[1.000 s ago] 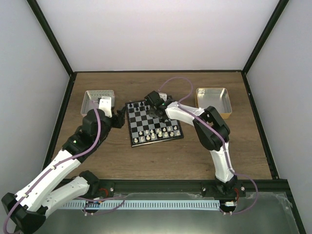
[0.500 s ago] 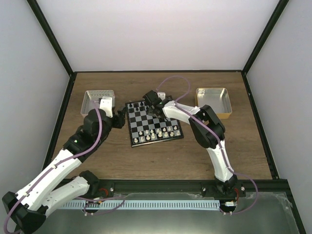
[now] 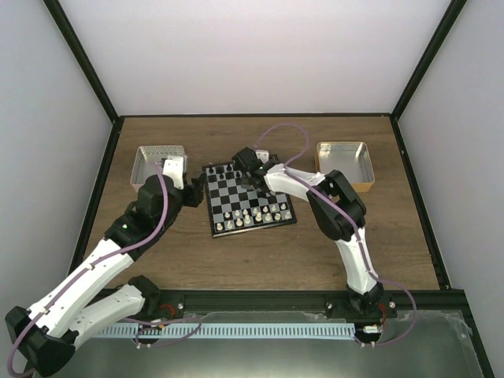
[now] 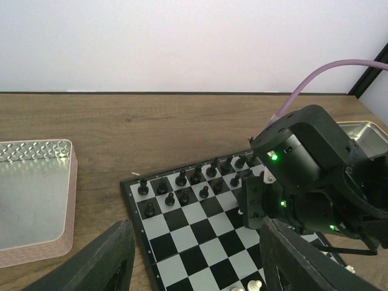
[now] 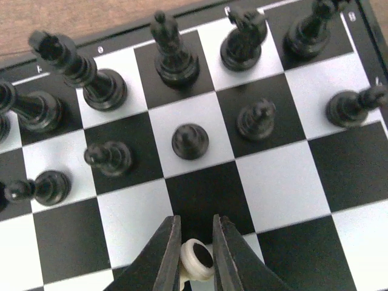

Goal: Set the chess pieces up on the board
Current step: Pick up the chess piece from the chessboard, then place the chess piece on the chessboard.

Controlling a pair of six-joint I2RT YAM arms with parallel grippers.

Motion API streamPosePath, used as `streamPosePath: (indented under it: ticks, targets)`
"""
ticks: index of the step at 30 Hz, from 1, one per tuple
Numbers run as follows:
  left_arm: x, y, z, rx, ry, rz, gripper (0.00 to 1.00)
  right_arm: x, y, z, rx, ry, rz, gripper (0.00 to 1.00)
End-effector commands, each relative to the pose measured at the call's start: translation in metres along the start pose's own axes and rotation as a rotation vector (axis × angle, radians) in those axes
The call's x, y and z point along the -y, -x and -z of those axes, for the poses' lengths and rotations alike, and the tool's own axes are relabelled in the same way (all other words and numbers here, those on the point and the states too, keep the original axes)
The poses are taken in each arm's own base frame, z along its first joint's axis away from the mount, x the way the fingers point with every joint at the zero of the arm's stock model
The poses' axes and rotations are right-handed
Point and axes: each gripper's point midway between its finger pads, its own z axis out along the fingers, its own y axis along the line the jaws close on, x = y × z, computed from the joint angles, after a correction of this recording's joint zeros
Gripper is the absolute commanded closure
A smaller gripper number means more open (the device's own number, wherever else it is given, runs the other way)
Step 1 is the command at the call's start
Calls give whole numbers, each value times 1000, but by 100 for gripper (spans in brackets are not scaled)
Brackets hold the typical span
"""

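Right gripper (image 5: 196, 230): clamped on white piece (image 5: 197, 260); risk: slipping from shallow pinch, toppling nearby black pawn (image 5: 190, 140).

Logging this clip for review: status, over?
Left gripper open, empty. Right gripper shut on white chess piece at board. Black pawn just ahead, not touching.

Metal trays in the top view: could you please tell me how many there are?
2: the left tray lies left of the board, the right tray right of it. None seems hidden.
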Motion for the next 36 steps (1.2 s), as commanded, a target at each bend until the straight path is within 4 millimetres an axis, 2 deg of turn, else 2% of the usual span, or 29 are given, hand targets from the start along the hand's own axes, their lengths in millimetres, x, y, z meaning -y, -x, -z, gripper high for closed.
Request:
streamPosePath:
  ticks: [1, 6, 13, 20, 27, 36]
  targets:
    - [3, 2, -3, 13, -12, -3, 41, 0, -5, 14, -18, 33, -3, 88]
    - [7, -4, -7, -14, -32, -5, 39, -4, -7, 26, -19, 100, -39, 91]
    - [27, -22, -17, -89, -133, 7, 36, -11, -1, 71, 28, 290, -200, 93]
    - [60, -49, -28, -203, -308, 70, 32, -21, 10, 119, 40, 470, -331, 93]
    - [86, -61, -33, -265, -441, 187, 31, -39, 1, 167, -59, 716, -439, 93]
    - [91, -69, -45, -297, -451, 301, 44, -47, -13, 200, -160, 868, -476, 92]
